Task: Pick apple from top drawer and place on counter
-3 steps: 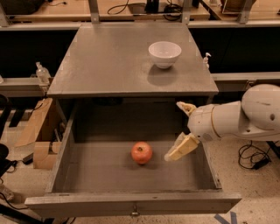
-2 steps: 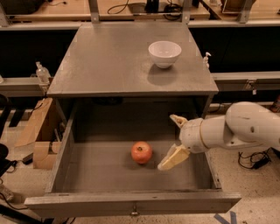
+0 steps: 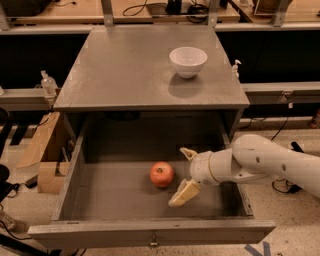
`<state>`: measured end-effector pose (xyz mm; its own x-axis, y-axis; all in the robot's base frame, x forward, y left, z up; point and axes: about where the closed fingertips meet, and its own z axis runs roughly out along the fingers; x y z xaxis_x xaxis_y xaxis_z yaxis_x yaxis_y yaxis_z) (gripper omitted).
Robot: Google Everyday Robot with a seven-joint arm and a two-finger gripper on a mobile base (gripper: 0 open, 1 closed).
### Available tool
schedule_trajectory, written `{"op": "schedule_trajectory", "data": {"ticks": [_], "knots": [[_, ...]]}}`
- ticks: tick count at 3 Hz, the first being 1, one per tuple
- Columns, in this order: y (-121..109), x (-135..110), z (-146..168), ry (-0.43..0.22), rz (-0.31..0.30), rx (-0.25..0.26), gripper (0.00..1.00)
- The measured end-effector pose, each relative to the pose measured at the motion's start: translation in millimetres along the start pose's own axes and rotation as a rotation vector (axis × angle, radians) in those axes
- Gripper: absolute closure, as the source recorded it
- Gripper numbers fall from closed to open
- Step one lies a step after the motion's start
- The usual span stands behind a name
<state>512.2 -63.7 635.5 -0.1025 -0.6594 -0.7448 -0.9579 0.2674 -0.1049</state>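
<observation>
The red-orange apple [image 3: 162, 174] lies on the floor of the open top drawer [image 3: 125, 192], near its middle. The gripper [image 3: 183, 175] reaches into the drawer from the right on a white arm. It is open, with one beige finger [image 3: 183, 193] toward the drawer front and the other [image 3: 188, 153] behind. The apple sits just left of the fingers, apart from them. The grey counter [image 3: 130, 70] lies above and behind the drawer.
A white bowl [image 3: 188, 61] stands on the counter at the back right. Cardboard boxes [image 3: 45, 150] stand on the floor left of the cabinet. Light wooden benches with cables [image 3: 150, 7] run along the back. The drawer front has a small metal knob [image 3: 154, 244].
The arm has moved left and down into the drawer, bringing the open gripper from the drawer's right side to right beside the apple. The apple has not moved.
</observation>
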Motion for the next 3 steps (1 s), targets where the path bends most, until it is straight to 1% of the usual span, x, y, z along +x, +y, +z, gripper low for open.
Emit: {"op": "schedule_trajectory", "data": {"ticks": [1,2,3], "knots": [[2,4,25,0.000,-0.005,-0.035,0.00],[4,1,41,-0.013,-0.012,-0.064,0.17],[5,-13,48,-0.018,-0.027,-0.083,0.40]]}}
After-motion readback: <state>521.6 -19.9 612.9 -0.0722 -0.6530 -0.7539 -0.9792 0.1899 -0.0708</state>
